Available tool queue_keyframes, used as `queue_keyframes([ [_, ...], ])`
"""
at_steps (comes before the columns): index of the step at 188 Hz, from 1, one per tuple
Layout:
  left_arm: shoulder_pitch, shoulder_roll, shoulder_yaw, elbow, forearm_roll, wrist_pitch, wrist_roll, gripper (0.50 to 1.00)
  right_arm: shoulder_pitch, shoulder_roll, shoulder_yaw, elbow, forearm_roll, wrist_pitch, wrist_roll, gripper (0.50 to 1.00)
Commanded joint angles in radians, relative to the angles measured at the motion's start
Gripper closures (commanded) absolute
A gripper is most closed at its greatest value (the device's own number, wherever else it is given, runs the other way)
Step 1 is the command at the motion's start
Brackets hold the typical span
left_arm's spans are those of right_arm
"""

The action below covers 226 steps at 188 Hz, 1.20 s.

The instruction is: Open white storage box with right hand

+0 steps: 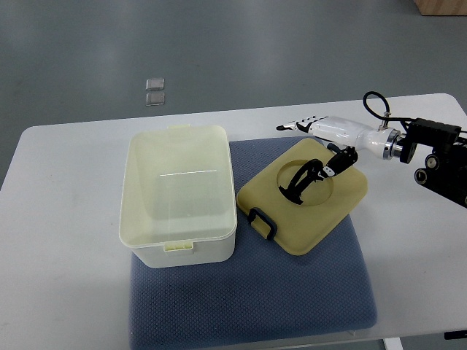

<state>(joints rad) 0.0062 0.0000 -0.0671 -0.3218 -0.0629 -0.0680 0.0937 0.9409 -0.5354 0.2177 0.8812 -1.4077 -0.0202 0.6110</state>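
Box first: white translucent plastic storage box (179,193), rectangular, sits open-topped on the left part of a blue-grey textured mat (255,299), its interior bare and visible from above. Small latch tabs show at the middle of its far rim and near rim. Its left side overhangs the mat onto the white surface (66,255).

Cream-yellow plastic lid (303,197) lies flat on the mat just right of the box, rotated at an angle, one corner close to the box's right wall but whether they touch is unclear. Lid has a round recess in its middle with a black folding handle (298,181) standing up in it, and a dark clip (263,221) on the lower-left edge.

White-and-black right robot hand (321,138) comes in from the right edge, over the far-right corner of the lid. Its white fingers (295,125) stretch out straight toward the left, close together, holding nothing. A dark thumb part reaches down near the black handle; contact cannot be judged. Black cable loops above the wrist (387,142), and black arm hardware sits at the right edge.

Two small clear square pieces (155,91) lie on the grey floor beyond the surface. Left arm does not show.
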Motion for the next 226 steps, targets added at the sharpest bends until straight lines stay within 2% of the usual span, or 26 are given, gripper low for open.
queue_keyframes([
  [1, 0.000, 0.000, 0.000, 0.000, 0.000, 0.000, 0.000, 0.500, 0.038, -0.055, 0.034, 0.004, 0.070, 0.115, 0.000, 0.568],
  [31, 0.000, 0.000, 0.000, -0.006, 0.002, -0.001, 0.000, 0.500, 0.071, -0.095, 0.209, -0.010, 0.364, 0.338, 0.000, 0.568],
  [45, 0.000, 0.000, 0.000, -0.008, 0.002, -0.001, 0.000, 0.500, 0.071, -0.095, 0.230, -0.013, 0.412, 0.353, 0.000, 0.568],
  [46, 0.000, 0.000, 0.000, -0.013, 0.002, 0.000, 0.000, 0.500, 0.070, -0.094, 0.283, -0.022, 0.550, 0.391, -0.007, 0.568],
  [47, 0.000, 0.000, 0.000, -0.013, 0.002, 0.000, 0.000, 0.500, 0.070, -0.094, 0.284, -0.022, 0.552, 0.391, -0.007, 0.568],
  [58, 0.000, 0.000, 0.000, -0.020, 0.002, 0.000, 0.001, 0.500, 0.064, -0.081, 0.331, -0.031, 0.752, 0.404, -0.141, 0.568],
  [62, 0.000, 0.000, 0.000, -0.022, 0.002, -0.001, 0.001, 0.500, 0.062, -0.080, 0.336, -0.031, 0.789, 0.401, -0.165, 0.568],
  [77, 0.000, 0.000, 0.000, -0.023, 0.002, -0.001, 0.003, 0.500, 0.047, -0.052, 0.356, -0.041, 1.122, 0.385, -0.353, 0.568],
  [90, 0.000, 0.000, 0.000, -0.022, 0.002, -0.001, 0.001, 0.500, 0.032, -0.026, 0.358, -0.064, 1.375, 0.349, -0.448, 0.568],
  [98, 0.000, 0.000, 0.000, -0.022, 0.002, 0.000, 0.001, 0.500, 0.021, -0.009, 0.358, -0.082, 1.527, 0.329, -0.481, 0.568],
  [119, 0.000, 0.000, -0.002, -0.022, 0.002, -0.001, 0.001, 0.500, -0.042, 0.061, 0.359, -0.140, 1.814, 0.319, -0.485, 0.568],
  [134, 0.000, 0.000, 0.000, -0.023, 0.002, -0.001, 0.003, 0.500, -0.093, 0.129, 0.364, -0.172, 1.912, 0.329, -0.482, 0.568],
  [154, 0.000, 0.000, 0.000, -0.023, 0.003, -0.001, 0.003, 0.500, -0.142, 0.209, 0.408, -0.234, 1.925, 0.368, -0.435, 0.568],
  [171, 0.000, 0.000, 0.000, -0.029, 0.003, -0.003, 0.003, 0.500, -0.172, 0.250, 0.473, -0.261, 1.923, 0.410, -0.422, 0.568],
  [198, 0.000, 0.000, -0.002, -0.057, 0.002, -0.001, 0.003, 0.500, -0.191, 0.282, 0.523, -0.261, 1.918, 0.459, -0.415, 0.568],
  [226, 0.000, 0.000, -0.002, -0.080, 0.002, -0.001, 0.003, 0.500, -0.197, 0.293, 0.506, -0.261, 1.903, 0.476, -0.361, 0.566],
])
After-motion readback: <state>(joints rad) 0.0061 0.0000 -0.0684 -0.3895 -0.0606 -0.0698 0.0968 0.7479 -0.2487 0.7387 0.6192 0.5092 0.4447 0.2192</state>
